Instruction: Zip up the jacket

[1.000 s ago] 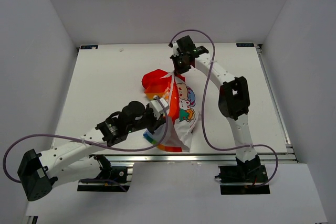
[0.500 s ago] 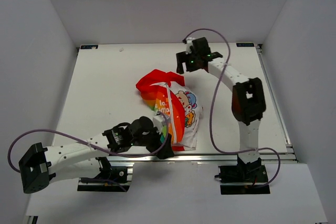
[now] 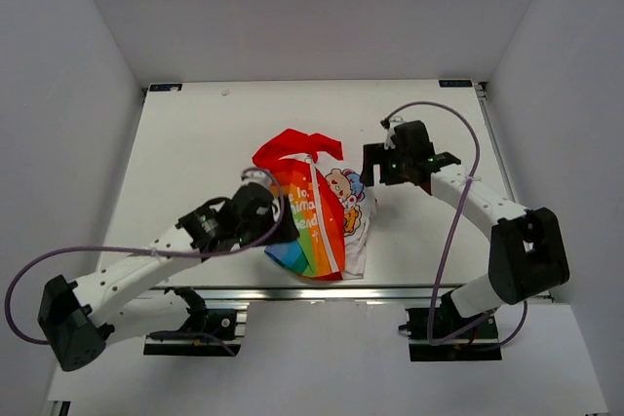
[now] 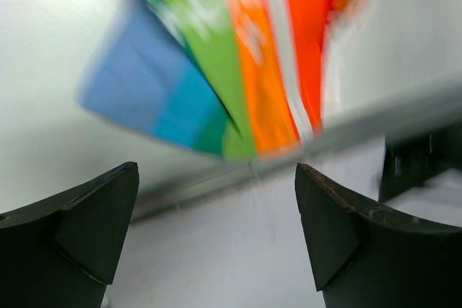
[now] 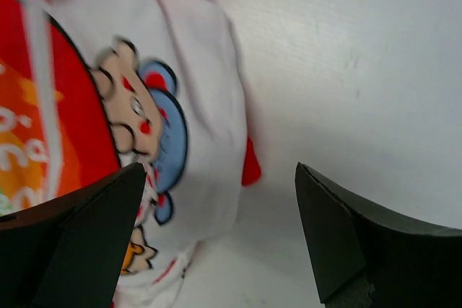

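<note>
The jacket (image 3: 314,209) is lying bunched mid-table (image 3: 195,143), its red hood pointing toward 12 o'clock. The left gripper (image 3: 276,213) is hovering at its 9 o'clock side, jaws spread wide and holding nothing. The right gripper (image 3: 373,165), at 2 o'clock, is likewise gaping empty.

We're looking at a white table (image 3: 185,153) centre frame, plain pale walls (image 3: 58,124) boxing it in at left, right and top, a metal rail (image 3: 390,291) along its lower edge, light even.
</note>
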